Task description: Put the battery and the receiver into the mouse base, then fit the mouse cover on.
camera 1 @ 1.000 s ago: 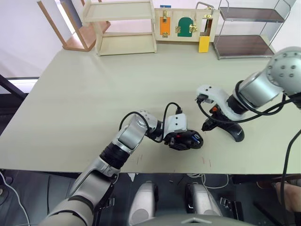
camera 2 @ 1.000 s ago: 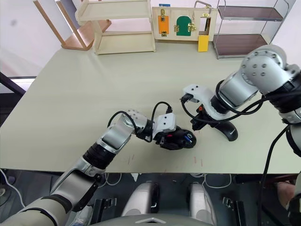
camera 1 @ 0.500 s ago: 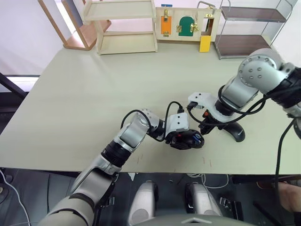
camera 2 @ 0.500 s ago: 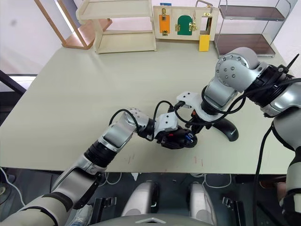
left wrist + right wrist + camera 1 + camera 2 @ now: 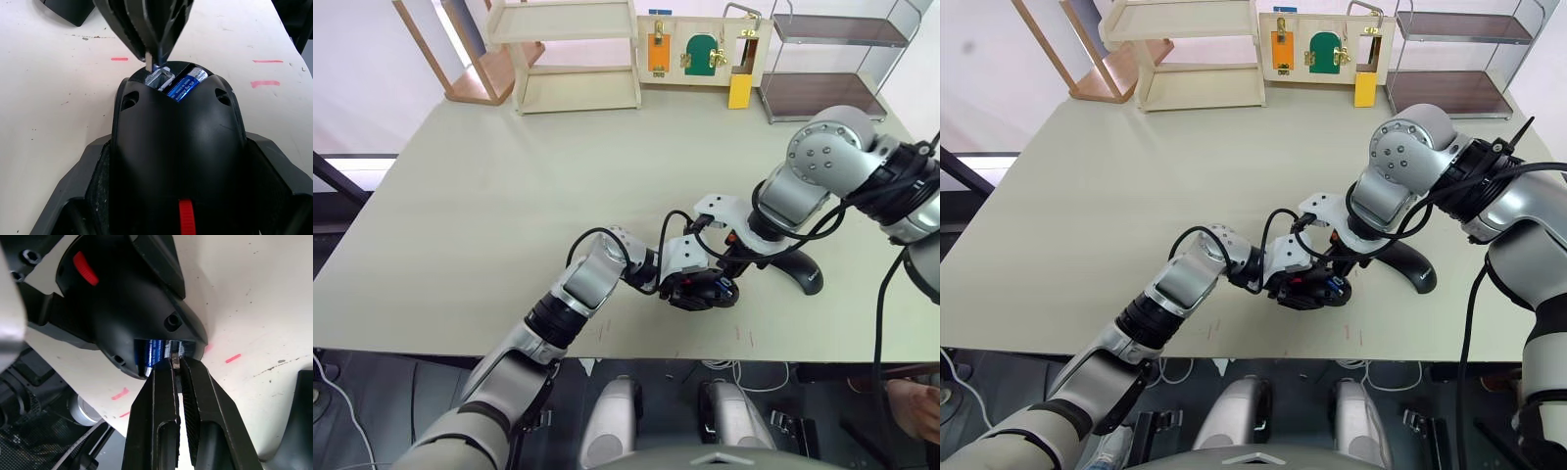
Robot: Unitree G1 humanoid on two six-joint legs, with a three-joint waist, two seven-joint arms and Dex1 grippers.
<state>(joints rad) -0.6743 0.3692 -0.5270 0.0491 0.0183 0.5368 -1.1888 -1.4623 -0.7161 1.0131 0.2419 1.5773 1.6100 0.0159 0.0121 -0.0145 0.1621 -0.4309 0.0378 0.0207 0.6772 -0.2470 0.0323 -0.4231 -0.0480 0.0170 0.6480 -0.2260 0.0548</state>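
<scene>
pale table, wooden shelf, latch board, yellow block, metal rack along far edge

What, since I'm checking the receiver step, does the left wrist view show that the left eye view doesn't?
Left wrist view: the battery seated in its compartment, a metal-lined slot beside it, and a thin metal piece, likely the receiver, pinched at that slot. Left eye view: the mouse cover lying on the table, right of the base. Both: the left gripper holding the mouse base, the right gripper at its open end.
</scene>
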